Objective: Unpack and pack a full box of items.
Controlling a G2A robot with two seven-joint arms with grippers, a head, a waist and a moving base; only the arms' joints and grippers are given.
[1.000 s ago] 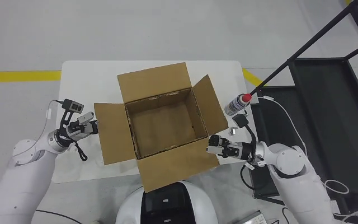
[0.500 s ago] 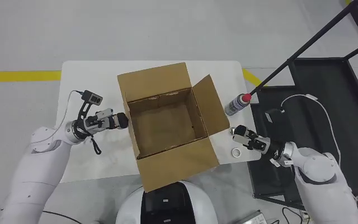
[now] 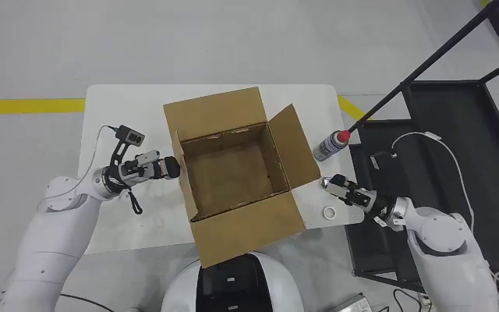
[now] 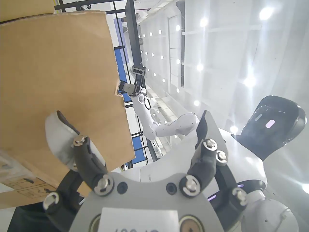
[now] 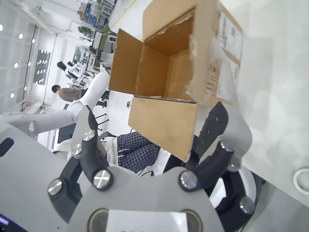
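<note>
A brown cardboard box (image 3: 226, 143) stands open in the middle of the white bench (image 3: 125, 105), its bare brown floor visible from above. Its far flap (image 3: 212, 111) is spread toward the far edge. The right flap (image 3: 294, 146) slants outward toward the right edge, and the near flap (image 3: 248, 228) hangs past the near edge. The left flap (image 4: 60, 73) stands raised along the box's left side. The left gripper (image 3: 168, 168) is just beside that raised flap, over the left part of the bench. Its fingers (image 4: 62, 141) are spread wide and hold nothing. One pale pad lies close against the flap's cardboard face, though whether it touches cannot be told. The right gripper (image 3: 335, 186) hovers at the right edge of the bench, apart from the box and pointing toward it. Its fingers (image 5: 214, 124) are also wide apart and hold nothing. A grey spray can with a red cap (image 3: 330, 145) sits at the right edge, between the right flap and a black metal rack (image 3: 437, 148) that stands off the bench on that side. A small white ring (image 3: 330, 211) lies flat near the near right corner, just beside the right gripper and well apart from the can.
</note>
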